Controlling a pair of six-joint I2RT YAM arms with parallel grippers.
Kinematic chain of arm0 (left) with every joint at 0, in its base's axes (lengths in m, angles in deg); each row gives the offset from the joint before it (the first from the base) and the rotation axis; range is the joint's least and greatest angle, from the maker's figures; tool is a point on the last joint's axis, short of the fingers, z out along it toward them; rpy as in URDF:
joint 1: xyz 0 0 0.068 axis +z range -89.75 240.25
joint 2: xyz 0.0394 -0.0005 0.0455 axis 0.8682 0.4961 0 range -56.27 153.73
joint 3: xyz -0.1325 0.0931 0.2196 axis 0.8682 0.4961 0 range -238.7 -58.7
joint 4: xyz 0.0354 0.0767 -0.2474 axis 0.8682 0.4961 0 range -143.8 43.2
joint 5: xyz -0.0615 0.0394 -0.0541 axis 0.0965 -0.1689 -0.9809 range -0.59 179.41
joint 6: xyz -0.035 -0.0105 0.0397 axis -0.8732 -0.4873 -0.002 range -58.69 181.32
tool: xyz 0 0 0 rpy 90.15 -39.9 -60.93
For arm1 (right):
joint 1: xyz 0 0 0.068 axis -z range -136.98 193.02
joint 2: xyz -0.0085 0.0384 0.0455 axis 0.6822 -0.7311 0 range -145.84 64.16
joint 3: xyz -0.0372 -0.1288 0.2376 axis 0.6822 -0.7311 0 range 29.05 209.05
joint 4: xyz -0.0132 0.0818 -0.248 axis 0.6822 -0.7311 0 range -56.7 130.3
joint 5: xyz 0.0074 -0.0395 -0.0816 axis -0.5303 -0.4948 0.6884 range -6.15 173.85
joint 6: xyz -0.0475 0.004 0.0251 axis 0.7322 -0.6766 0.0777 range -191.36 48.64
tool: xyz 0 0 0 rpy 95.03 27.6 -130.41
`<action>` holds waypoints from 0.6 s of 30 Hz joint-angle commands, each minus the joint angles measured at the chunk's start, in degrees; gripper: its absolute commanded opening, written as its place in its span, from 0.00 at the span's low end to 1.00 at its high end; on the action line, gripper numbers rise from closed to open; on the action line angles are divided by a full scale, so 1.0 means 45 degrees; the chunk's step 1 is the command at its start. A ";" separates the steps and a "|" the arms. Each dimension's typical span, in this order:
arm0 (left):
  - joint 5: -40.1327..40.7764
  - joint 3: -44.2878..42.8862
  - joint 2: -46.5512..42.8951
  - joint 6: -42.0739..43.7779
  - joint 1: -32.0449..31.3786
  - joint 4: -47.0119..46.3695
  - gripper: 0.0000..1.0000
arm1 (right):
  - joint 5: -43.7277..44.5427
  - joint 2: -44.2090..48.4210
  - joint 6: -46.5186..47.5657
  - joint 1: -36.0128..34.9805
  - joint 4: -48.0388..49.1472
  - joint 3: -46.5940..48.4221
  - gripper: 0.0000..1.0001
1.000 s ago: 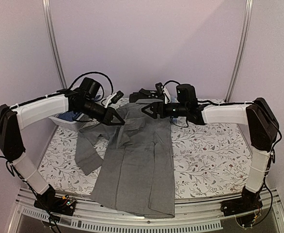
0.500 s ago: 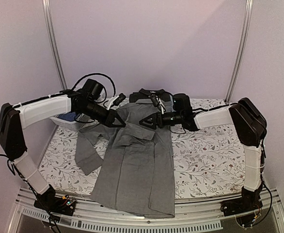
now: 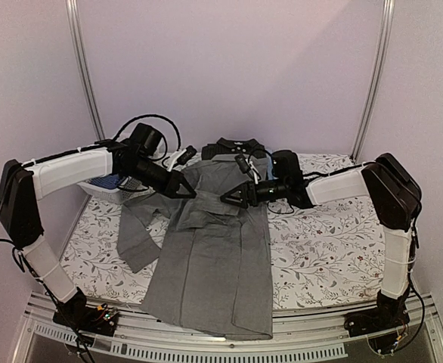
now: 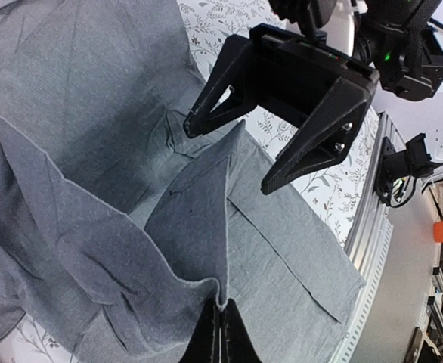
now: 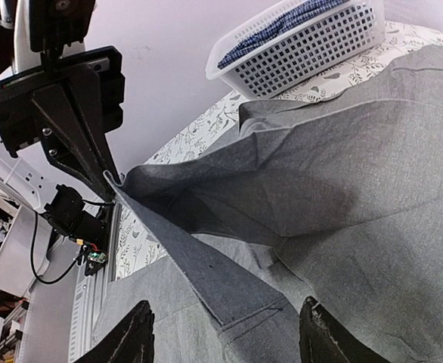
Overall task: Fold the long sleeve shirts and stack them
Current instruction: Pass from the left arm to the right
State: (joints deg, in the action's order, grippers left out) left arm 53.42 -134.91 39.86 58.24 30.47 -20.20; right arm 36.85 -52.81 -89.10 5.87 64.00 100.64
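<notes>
The mid-grey shirt (image 3: pixel 214 265) lies lengthwise down the middle of the table, its hem hanging over the near edge and one sleeve (image 3: pixel 134 238) spread to the left. My left gripper (image 3: pixel 190 193) is shut on the shirt's front edge and lifts it; the pinch shows in the left wrist view (image 4: pixel 221 333). My right gripper (image 3: pixel 227 201) is open, hovering just right of the lifted fold, over the grey cloth (image 5: pixel 342 181). A black shirt (image 3: pixel 233 146) lies at the far edge behind the collar. Blue cloth (image 3: pixel 114 181) lies in the basket.
A white lattice basket (image 3: pixel 100 189) stands at the far left of the table, also in the right wrist view (image 5: pixel 312 41). The flower-patterned table cover (image 3: pixel 327 242) shows right of the shirt. Metal rails run along the near edge (image 3: pixel 229 348).
My right gripper has come down and forward from above the collar to the shirt's chest, close to the left gripper. The left gripper has held its pinch almost still.
</notes>
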 commanded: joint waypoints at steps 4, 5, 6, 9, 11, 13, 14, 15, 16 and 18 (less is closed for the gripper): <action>0.0328 -0.0501 0.0108 -0.0107 -0.0082 -0.0244 0.00 | 0.1019 0.0661 0.1068 -0.0509 -0.1801 0.0323 0.60; 0.0364 -0.0538 0.0104 -0.0118 -0.0084 -0.0239 0.00 | 0.1276 0.0758 0.1187 -0.0565 -0.2029 0.0336 0.60; 0.0351 -0.0560 0.0133 -0.0135 -0.0087 -0.0239 0.00 | 0.1511 0.0807 0.1346 -0.0631 -0.2292 0.0367 0.60; 0.0234 -0.0620 0.0217 -0.0183 -0.0093 -0.0236 0.00 | 0.1943 0.0837 0.1530 -0.0671 -0.2740 0.0447 0.59; 0.0265 -0.0627 0.0247 -0.0212 -0.0099 -0.0241 0.00 | 0.2026 0.0884 0.1476 -0.0688 -0.2813 0.0455 0.52; 0.0359 -0.0639 0.0250 -0.0245 -0.0082 -0.0241 0.00 | 0.2045 0.0996 0.1232 -0.0751 -0.3062 0.0571 0.35; 0.0414 -0.0658 0.0237 -0.0266 -0.0094 -0.0241 0.00 | 0.1986 0.1086 0.1126 -0.0806 -0.3266 0.0645 0.24; 0.0550 -0.0714 0.0247 -0.0322 -0.0088 -0.0241 0.00 | 0.1983 0.1206 0.0943 -0.0910 -0.3447 0.0669 0.14; 0.0692 -0.0748 0.0249 -0.0393 -0.0085 -0.0241 0.00 | 0.1995 0.1486 0.0760 -0.1009 -0.3668 0.0672 0.04; 0.1038 -0.0898 0.0333 -0.0585 -0.0084 -0.0241 0.02 | 0.1859 0.2005 -0.0093 -0.1226 -0.4229 0.0641 0.00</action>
State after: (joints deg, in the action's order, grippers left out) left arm 55.45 -136.57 40.52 57.09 30.47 -20.46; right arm 44.94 -50.08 -84.70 2.07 50.01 101.84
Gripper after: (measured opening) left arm 0.003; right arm 0.036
